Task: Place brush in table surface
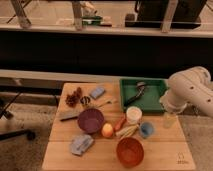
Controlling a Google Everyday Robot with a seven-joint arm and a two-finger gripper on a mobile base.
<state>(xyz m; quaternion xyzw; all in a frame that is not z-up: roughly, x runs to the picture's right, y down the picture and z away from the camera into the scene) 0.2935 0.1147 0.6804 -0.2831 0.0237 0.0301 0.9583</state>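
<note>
- Brush lies inside the green tray, slanted, with its greyish head toward the back and its black handle toward the tray's front-left corner.
- I see the tray sitting on the back right part of the bench, which has a small dark logo at its front right corner.
- My gripper hangs below the white arm at the bench's right edge, just in front of the tray and apart from the brush. I cannot tell whether it is wide or narrow.
- A white cup stands just in front of the tray, with a purple bowl to its left.
</note>
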